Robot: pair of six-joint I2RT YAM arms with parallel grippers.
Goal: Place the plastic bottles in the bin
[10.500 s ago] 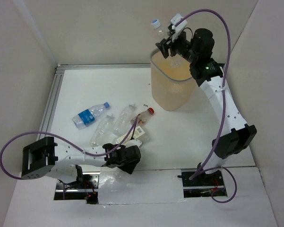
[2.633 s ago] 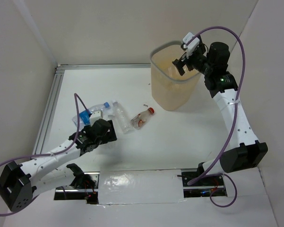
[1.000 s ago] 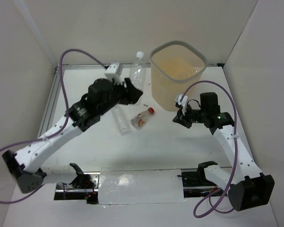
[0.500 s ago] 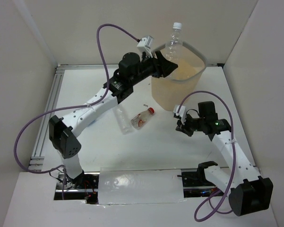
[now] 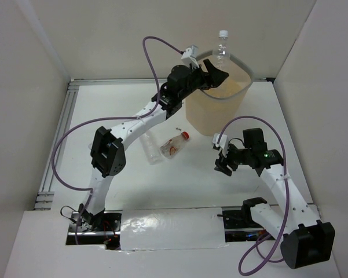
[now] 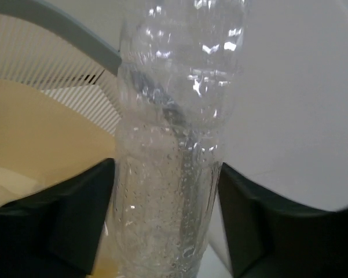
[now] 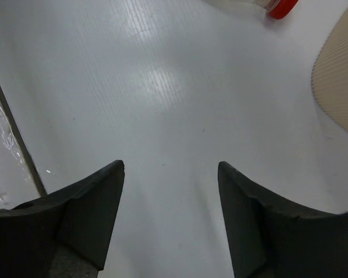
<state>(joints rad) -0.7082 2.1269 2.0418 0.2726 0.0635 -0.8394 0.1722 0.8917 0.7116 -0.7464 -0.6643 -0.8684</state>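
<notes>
Left jaws grip a clear bottle, both ends cut off close up. It has come over the bin; right jaws have opened, empty.

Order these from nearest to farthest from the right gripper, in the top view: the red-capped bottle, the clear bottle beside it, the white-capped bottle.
From the right gripper:
1. red-capped bottle, on the table to its left.
2. clear bottle, farther left, beside the first.
3. white-capped bottle, far back, between the left gripper's fingers.
</notes>
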